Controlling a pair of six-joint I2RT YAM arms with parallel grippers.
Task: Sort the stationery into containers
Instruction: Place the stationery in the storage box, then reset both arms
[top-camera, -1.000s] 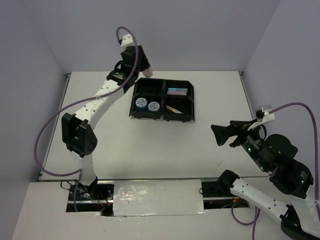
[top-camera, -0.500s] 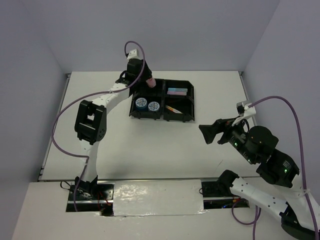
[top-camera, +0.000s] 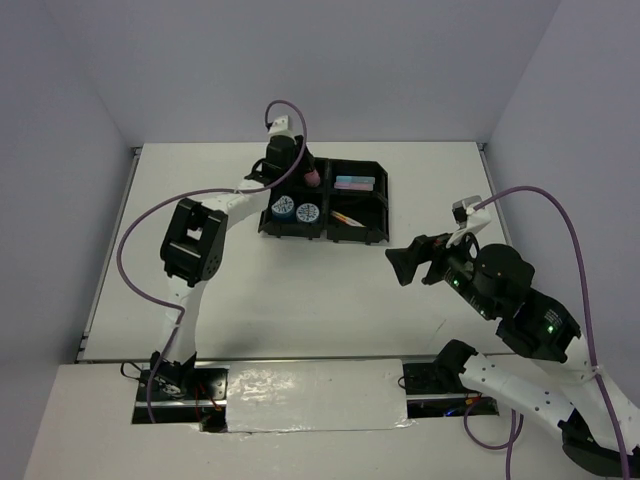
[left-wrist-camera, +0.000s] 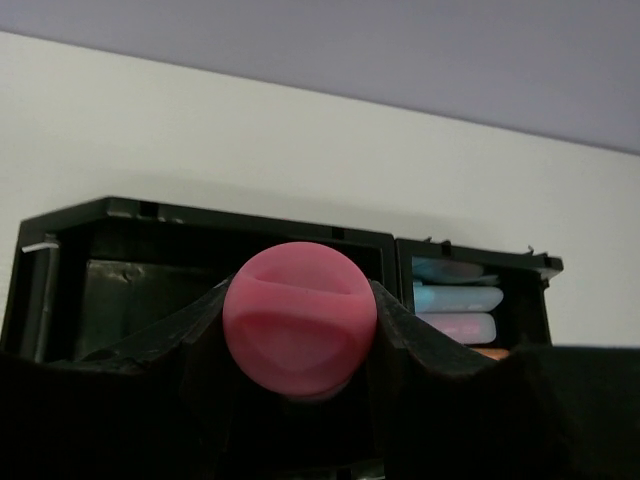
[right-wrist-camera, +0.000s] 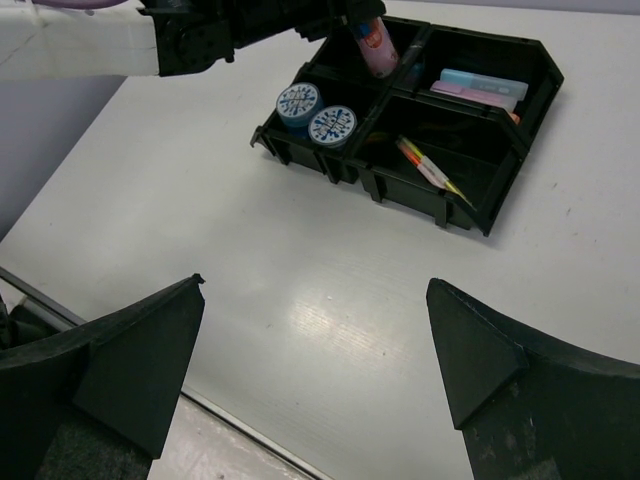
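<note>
Pink-capped bottle (right-wrist-camera: 376, 42) in left claw (left-wrist-camera: 300, 318)

No legible txt; marks on bottle (right-wrist-camera: 377, 45) & tape rolls (right-wrist-camera: 298, 102) too blurry.

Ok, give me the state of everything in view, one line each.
left gripper, shut on bottle.
bottle, held tilted over tray's far-left compartment.
right gripper, open, empty.
tape rolls, flat in near-left compartment.
markers, lying in far-right compartment.
pens, lying in near-right compartment.
tray, on table.
</note>
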